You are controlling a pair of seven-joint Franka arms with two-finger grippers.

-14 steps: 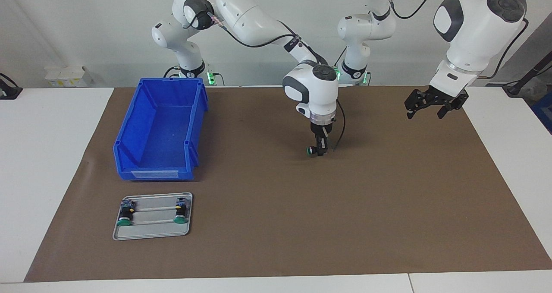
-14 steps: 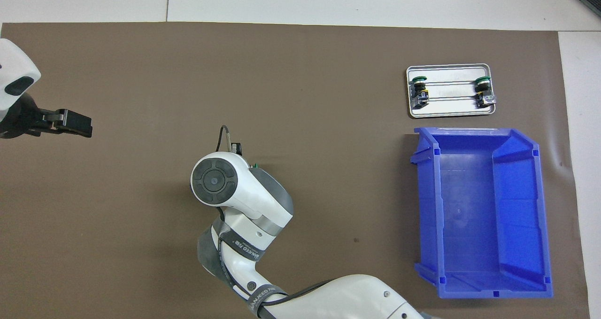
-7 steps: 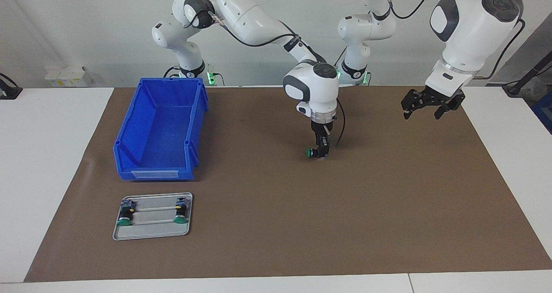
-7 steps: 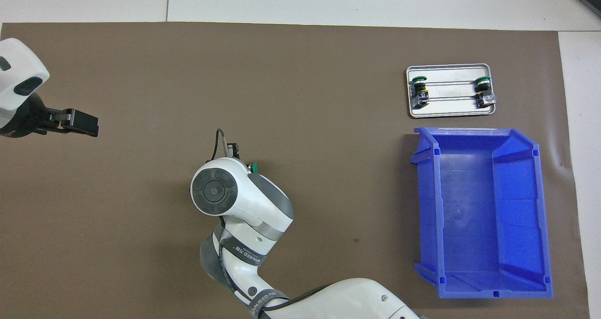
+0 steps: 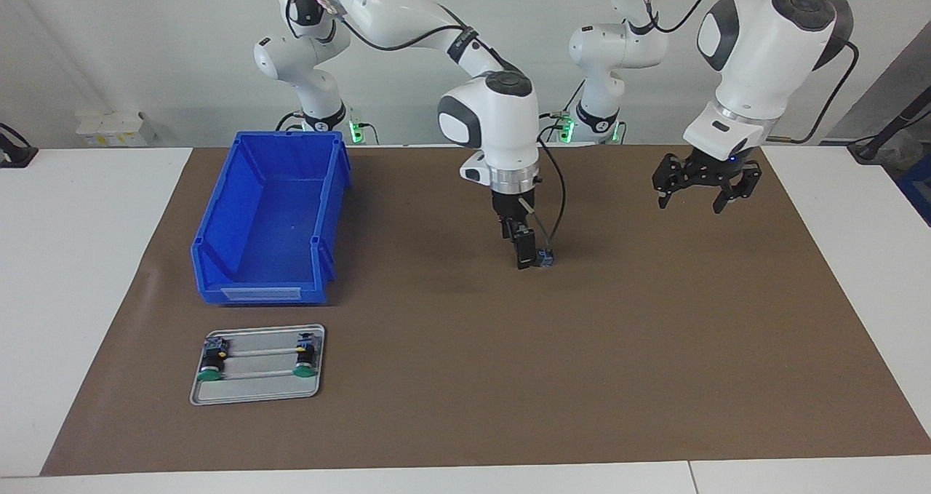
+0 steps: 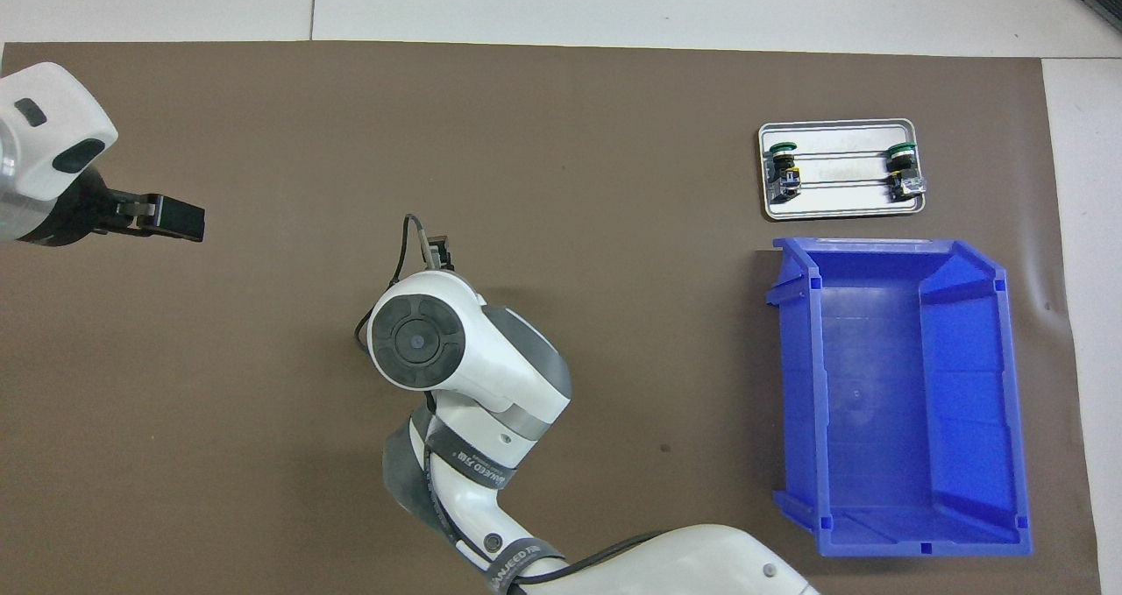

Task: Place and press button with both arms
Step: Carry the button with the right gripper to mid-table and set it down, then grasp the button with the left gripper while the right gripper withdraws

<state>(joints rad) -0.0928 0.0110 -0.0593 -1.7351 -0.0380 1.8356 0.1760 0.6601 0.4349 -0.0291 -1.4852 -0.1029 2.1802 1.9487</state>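
Note:
My right gripper (image 5: 526,252) points down over the middle of the brown mat (image 5: 654,348). It is wide open at the button (image 5: 545,258), of which only a blue and black bit shows beside the fingers. The green cap is hidden. In the overhead view the right wrist covers the button and only a black fingertip (image 6: 438,252) sticks out. My left gripper (image 5: 691,194) hangs open and empty above the mat toward the left arm's end, apart from the button. It also shows in the overhead view (image 6: 171,219).
A blue bin (image 5: 218,261) stands empty on the mat toward the right arm's end, also in the overhead view (image 6: 793,385). Farther from the robots lies a small metal tray (image 5: 256,396) with two green-capped buttons (image 5: 209,372) (image 5: 305,367).
My right gripper has turned at the wrist, opened and risen well up, and the button's green cap has gone out of sight. My left gripper has moved toward the middle of the table.

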